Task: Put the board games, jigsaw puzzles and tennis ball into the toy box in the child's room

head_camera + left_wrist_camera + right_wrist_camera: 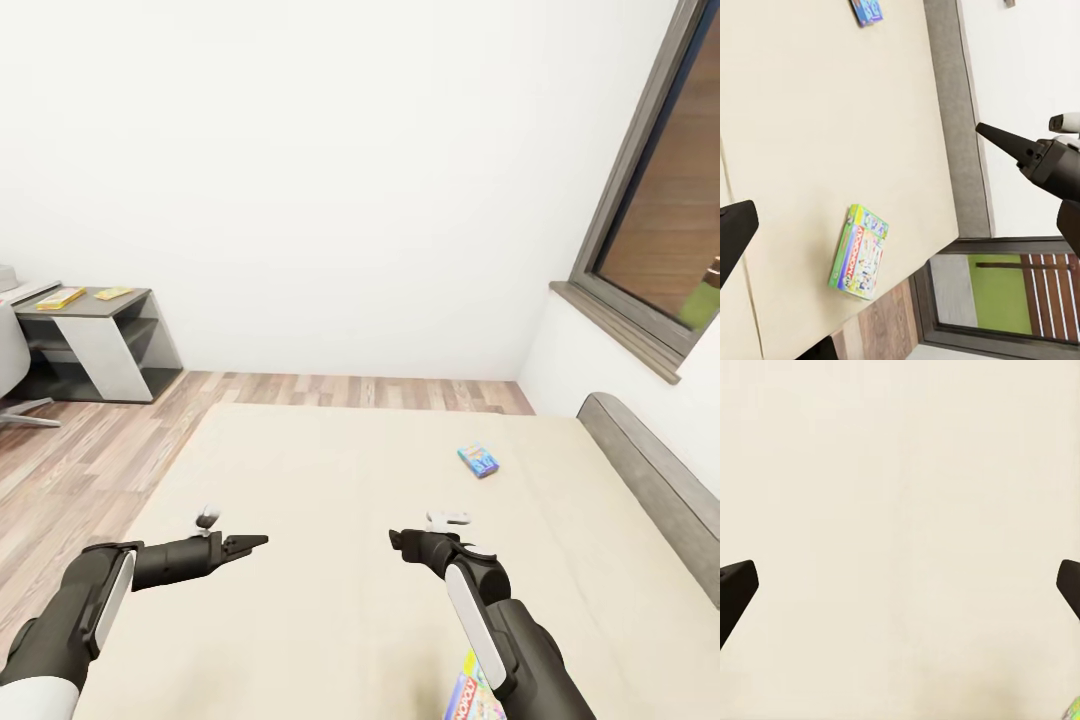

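Beige bed [350, 500] under both arms | left gripper [250, 543] and right gripper [900, 585]: jaws released, empty | step: fetching bed games | Monopoly box [859, 252] just behind right jaws, blue box [478, 460] well ahead | next: lower onto nearer box.

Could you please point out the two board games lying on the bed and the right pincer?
Small blue flat board game box [479, 460], head view, middle of its lid.
Green-edged Monopoly board game box [859, 252], left wrist view, centre of its printed lid.
Black right pincer [900, 585], right wrist view, midway between its fingertips.
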Motion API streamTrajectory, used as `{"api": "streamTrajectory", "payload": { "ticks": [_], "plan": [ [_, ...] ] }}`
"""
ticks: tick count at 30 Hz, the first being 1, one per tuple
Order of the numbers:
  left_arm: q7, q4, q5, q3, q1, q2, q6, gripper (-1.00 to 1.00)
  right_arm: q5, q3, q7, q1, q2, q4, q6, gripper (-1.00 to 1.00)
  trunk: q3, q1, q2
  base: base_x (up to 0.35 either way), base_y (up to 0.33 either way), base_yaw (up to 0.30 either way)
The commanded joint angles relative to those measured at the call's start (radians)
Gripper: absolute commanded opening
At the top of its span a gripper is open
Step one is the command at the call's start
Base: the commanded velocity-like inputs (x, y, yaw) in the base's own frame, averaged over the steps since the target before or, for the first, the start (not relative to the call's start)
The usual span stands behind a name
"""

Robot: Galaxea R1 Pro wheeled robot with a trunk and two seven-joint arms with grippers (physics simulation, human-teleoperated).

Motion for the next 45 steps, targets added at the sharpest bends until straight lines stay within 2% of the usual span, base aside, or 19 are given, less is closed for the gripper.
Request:
{"api": "streamTrajectory", "payload": {
  "ticks": [1, 45],
  "plan": [
    [-0.004, 0.000, -0.001, 0.001, -0.001, -0.001, 0.010, 1.00, -0.010, 0.001, -0.010, -0.001, 0.000, -0.001, 0.003, 1.00, -0.002, 0.001, -0.002, -0.001, -0.068, 0.000],
    [-0.004, 0.000, -0.001, 0.001, -0.001, -0.006, 0.009, 1.00, -0.010, 0.001, -0.010, -0.001, 0.000, -0.001, 0.003, 1.00, -0.002, 0.001, -0.002, 0.000, -0.058, 0.000]
  ]
}}
